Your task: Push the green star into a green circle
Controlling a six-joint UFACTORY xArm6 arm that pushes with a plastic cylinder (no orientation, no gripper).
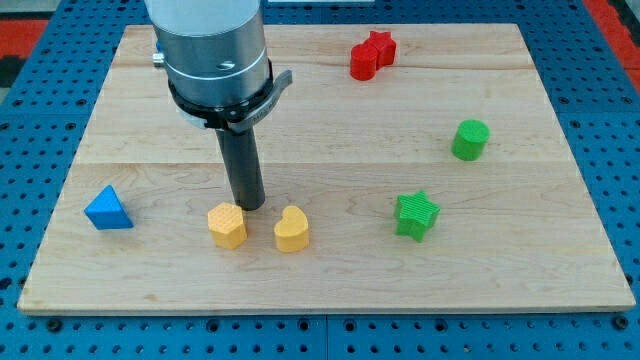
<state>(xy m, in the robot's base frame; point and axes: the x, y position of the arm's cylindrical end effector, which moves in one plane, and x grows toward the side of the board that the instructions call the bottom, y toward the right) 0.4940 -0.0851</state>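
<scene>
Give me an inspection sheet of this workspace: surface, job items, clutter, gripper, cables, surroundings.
Surface: pale wooden board, lying flat.
Job's things: green star at the view's right of centre; green circle above it and slightly right, a gap between them.
Clutter: red star near the view's top; blue triangle at the view's left; yellow hexagon-like block and yellow heart near the bottom centre.
Grippers: one, pointing straight down; my tip sits just above the gap between the two yellow blocks, far left of the green star.
Cables: nothing seen.
Surroundings: blue perforated base around the board.
</scene>
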